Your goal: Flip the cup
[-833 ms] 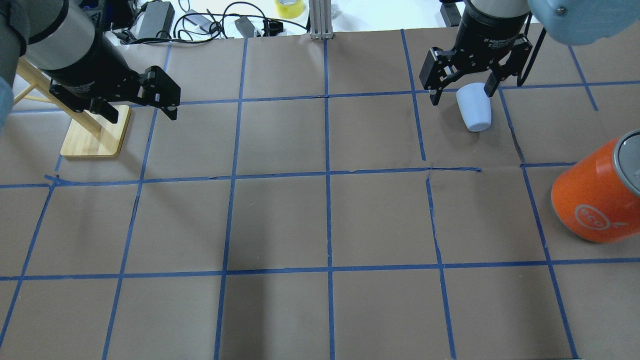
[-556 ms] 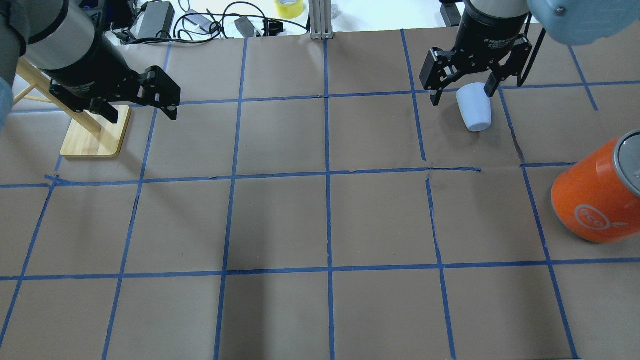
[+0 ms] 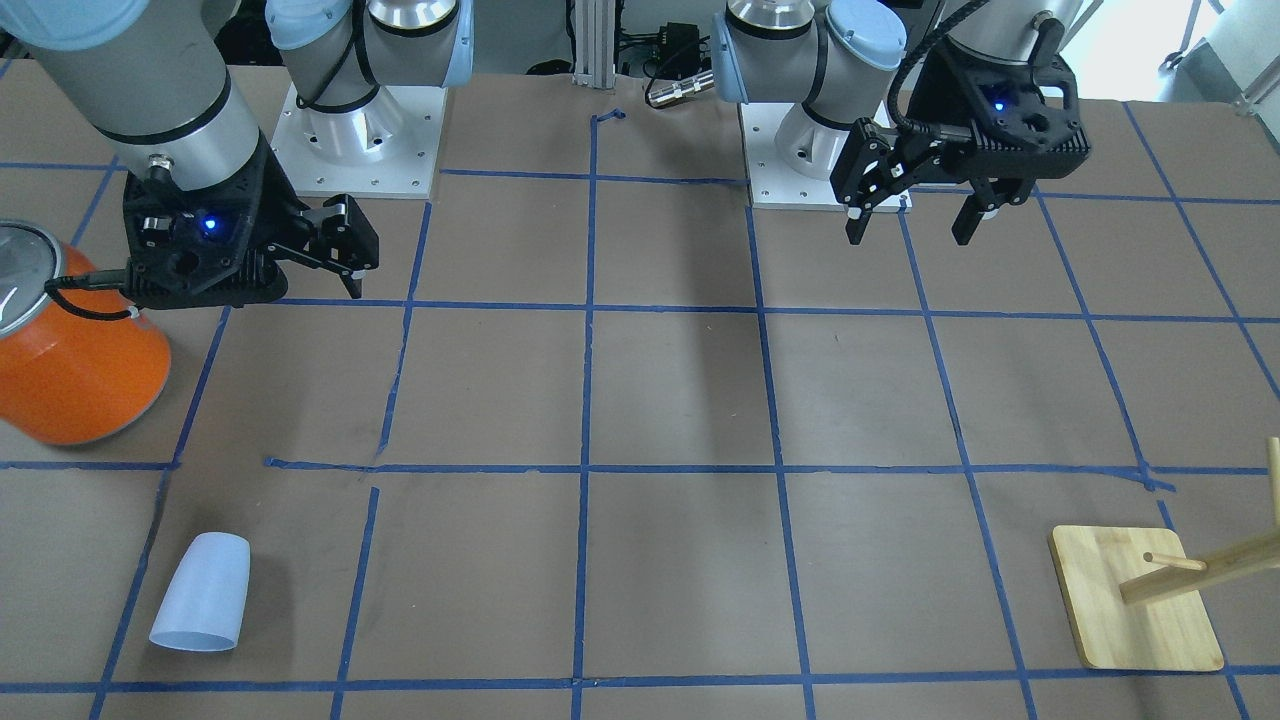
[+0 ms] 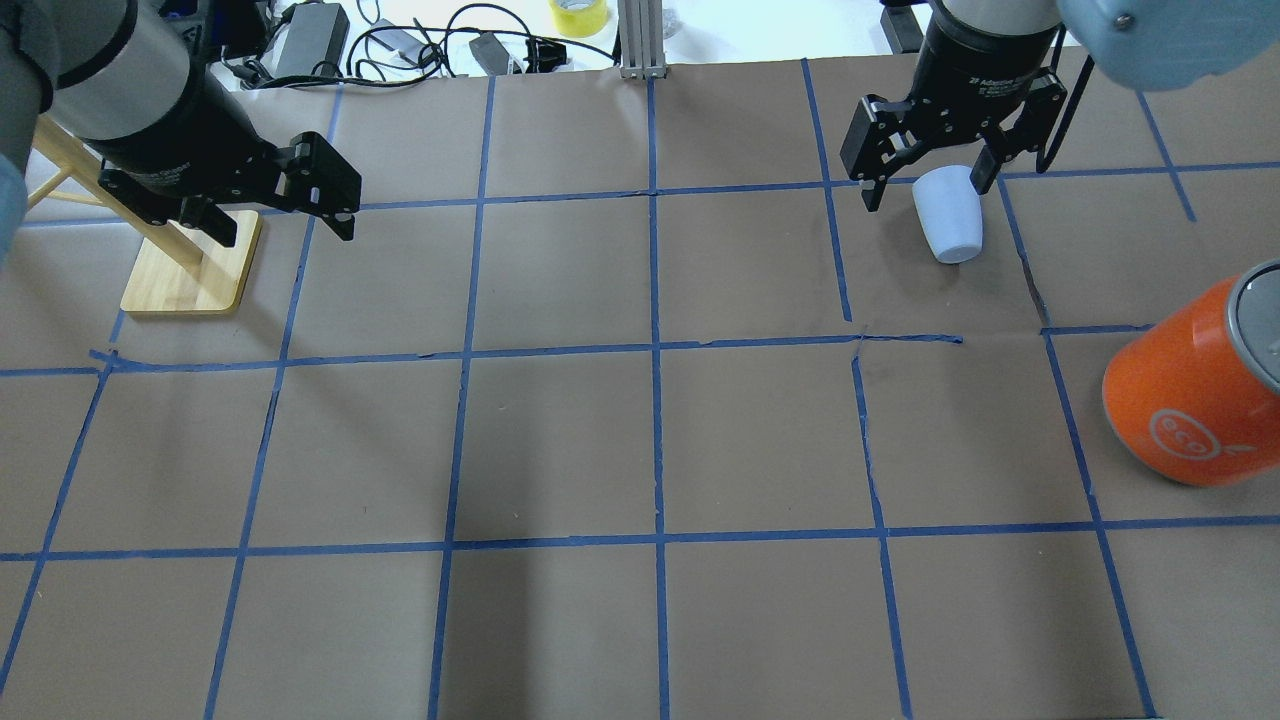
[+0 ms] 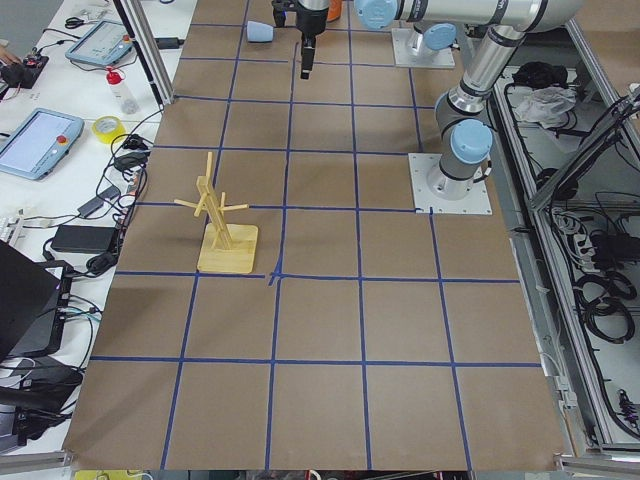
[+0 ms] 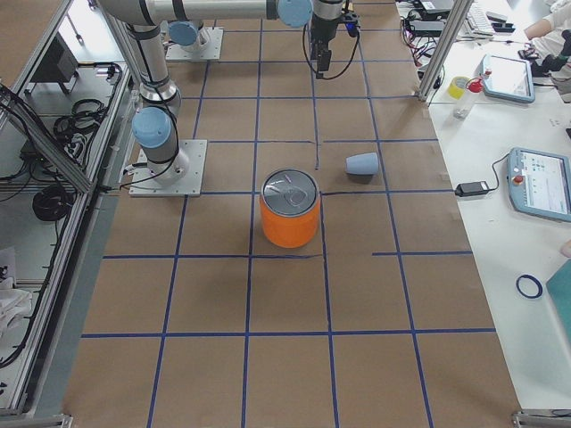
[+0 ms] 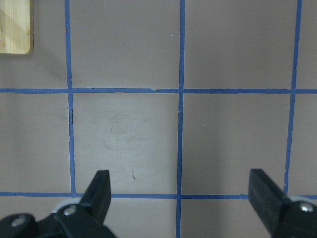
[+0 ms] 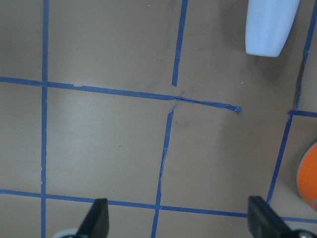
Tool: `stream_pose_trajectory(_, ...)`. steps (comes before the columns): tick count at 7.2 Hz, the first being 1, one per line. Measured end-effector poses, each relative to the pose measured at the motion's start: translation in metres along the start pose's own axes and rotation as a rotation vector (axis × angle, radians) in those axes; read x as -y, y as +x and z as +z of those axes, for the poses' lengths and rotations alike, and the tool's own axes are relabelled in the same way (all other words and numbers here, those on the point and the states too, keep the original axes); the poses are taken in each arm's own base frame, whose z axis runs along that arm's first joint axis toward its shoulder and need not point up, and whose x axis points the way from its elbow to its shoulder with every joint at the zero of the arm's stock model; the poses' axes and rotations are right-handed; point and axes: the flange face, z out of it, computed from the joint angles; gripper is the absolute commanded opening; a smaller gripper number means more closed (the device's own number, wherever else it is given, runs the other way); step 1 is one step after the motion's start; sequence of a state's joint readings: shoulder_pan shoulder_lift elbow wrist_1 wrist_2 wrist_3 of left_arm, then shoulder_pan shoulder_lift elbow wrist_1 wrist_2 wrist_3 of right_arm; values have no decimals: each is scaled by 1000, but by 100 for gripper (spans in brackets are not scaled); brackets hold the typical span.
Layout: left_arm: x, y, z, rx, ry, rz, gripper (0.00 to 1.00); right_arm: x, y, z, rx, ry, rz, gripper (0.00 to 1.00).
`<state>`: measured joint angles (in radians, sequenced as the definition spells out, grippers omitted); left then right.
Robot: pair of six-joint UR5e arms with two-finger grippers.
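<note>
The cup (image 3: 205, 592) is a small pale blue tumbler lying on its side on the brown table, base toward the robot. It also shows in the overhead view (image 4: 950, 218), the right wrist view (image 8: 270, 25) and the exterior right view (image 6: 362, 164). My right gripper (image 3: 345, 260) is open and empty, held high above the table on the robot's side of the cup. The overhead view (image 4: 925, 192) shows it just over the cup's far end; in its wrist view (image 8: 181, 220) the fingers stand wide apart. My left gripper (image 3: 910, 235) (image 4: 285, 228) (image 7: 181, 191) is open and empty, far off.
A large orange can (image 4: 1190, 390) (image 3: 70, 360) with a silver top stands near the cup, on the robot's right. A wooden peg stand (image 3: 1135, 600) (image 4: 190, 275) sits on the left side. Blue tape lines grid the table. Cables and a tape roll (image 4: 578, 15) lie beyond the far edge.
</note>
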<state>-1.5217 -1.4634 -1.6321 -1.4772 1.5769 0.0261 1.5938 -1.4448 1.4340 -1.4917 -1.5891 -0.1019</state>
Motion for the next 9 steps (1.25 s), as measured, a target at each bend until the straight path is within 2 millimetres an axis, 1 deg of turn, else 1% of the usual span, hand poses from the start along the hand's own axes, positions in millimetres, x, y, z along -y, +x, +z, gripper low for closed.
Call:
stream_pose_trajectory(4, 0, 0, 0, 0, 0, 0, 100, 0, 1, 0, -4, -3, 1, 100)
stream_pose_trajectory(6, 0, 0, 0, 0, 0, 0, 100, 4, 7, 6, -12, -5, 10, 100)
stream_pose_trajectory(7, 0, 0, 0, 0, 0, 0, 100, 12, 12, 11, -19, 3, 14, 100)
stream_pose_trajectory(8, 0, 0, 0, 0, 0, 0, 100, 23, 20, 20, -31, 12, 22, 100)
stream_pose_trajectory(9, 0, 0, 0, 0, 0, 0, 100, 36, 35, 34, -47, 14, 40, 100)
